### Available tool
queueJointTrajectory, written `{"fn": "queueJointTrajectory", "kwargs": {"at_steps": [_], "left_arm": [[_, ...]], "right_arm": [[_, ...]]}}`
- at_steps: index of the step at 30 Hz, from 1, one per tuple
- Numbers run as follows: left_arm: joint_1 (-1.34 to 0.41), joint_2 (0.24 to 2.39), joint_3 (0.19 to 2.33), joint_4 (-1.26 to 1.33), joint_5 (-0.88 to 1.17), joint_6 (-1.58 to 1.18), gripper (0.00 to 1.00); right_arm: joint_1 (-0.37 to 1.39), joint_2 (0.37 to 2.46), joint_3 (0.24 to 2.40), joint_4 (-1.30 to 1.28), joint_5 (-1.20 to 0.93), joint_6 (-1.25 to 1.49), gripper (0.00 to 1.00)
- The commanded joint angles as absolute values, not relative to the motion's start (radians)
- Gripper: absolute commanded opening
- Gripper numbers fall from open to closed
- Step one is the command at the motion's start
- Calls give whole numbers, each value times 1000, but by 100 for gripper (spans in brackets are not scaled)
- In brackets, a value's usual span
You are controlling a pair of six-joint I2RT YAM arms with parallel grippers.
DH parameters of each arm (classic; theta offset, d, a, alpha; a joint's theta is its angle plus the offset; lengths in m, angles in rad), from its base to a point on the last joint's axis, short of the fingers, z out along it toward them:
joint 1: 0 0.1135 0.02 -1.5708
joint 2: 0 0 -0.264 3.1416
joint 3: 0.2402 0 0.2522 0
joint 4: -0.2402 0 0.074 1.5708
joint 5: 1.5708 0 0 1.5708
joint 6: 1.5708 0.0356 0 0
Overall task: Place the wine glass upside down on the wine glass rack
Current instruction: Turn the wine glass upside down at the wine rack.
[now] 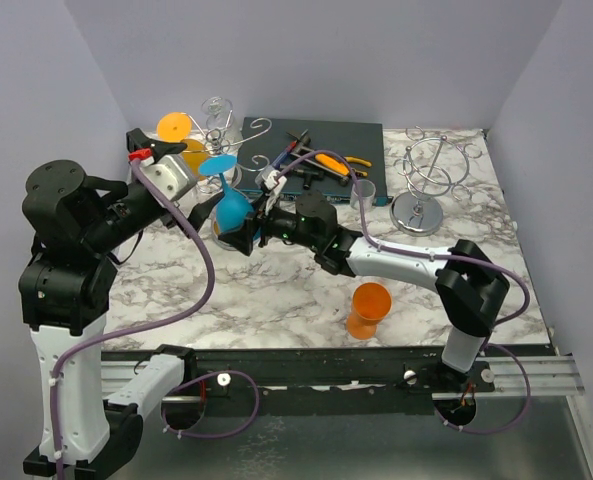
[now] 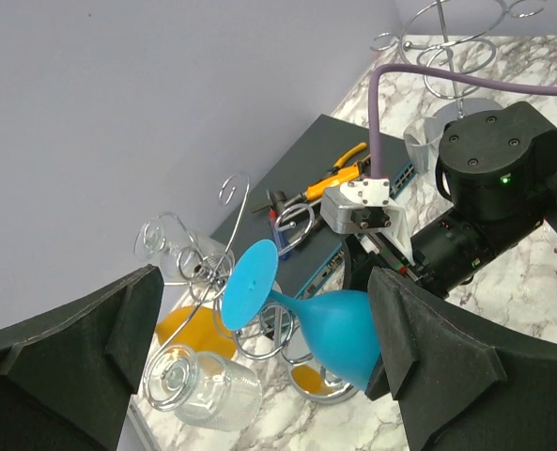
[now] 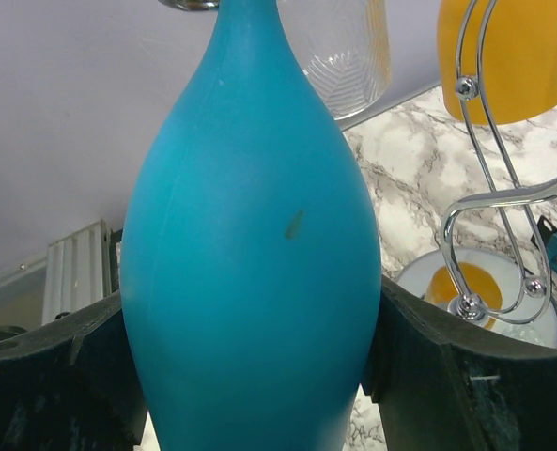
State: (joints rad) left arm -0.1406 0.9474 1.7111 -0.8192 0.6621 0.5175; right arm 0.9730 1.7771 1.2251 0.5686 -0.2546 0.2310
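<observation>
My right gripper [image 1: 244, 232] is shut on the bowl of the blue wine glass [image 1: 233, 207], which it holds inverted and tilted, with the round foot [image 1: 217, 163] uppermost. The bowl fills the right wrist view [image 3: 250, 282] between both pads. Its stem [image 2: 292, 301] reaches in among the chrome loops of the wine glass rack [image 2: 259, 331] at the back left; whether a loop holds it I cannot tell. My left gripper [image 1: 151, 150] hovers open beside the rack, with nothing between its fingers [image 2: 419, 366].
An orange glass [image 1: 173, 127] and a clear glass [image 1: 216, 110] hang on the same rack. A second chrome rack [image 1: 426, 180] stands back right. A dark box with tools [image 1: 336, 150], a small clear cup [image 1: 364, 190] and an orange cup [image 1: 368, 310] are also on the marble table.
</observation>
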Motion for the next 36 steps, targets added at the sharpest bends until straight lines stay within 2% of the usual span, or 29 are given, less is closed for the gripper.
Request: {"fn": "queueJointTrajectory", "kwargs": {"at_steps": [1, 21, 36], "left_arm": [[-144, 964, 1755, -883, 595, 513, 99], [-144, 989, 1740, -927, 528, 546, 99], [-144, 995, 1729, -930, 502, 548, 99]], "right_arm": [[965, 1809, 1265, 618, -232, 230, 70], [959, 1900, 1305, 659, -162, 224, 66], [962, 1953, 1358, 609, -190, 209, 66]]}}
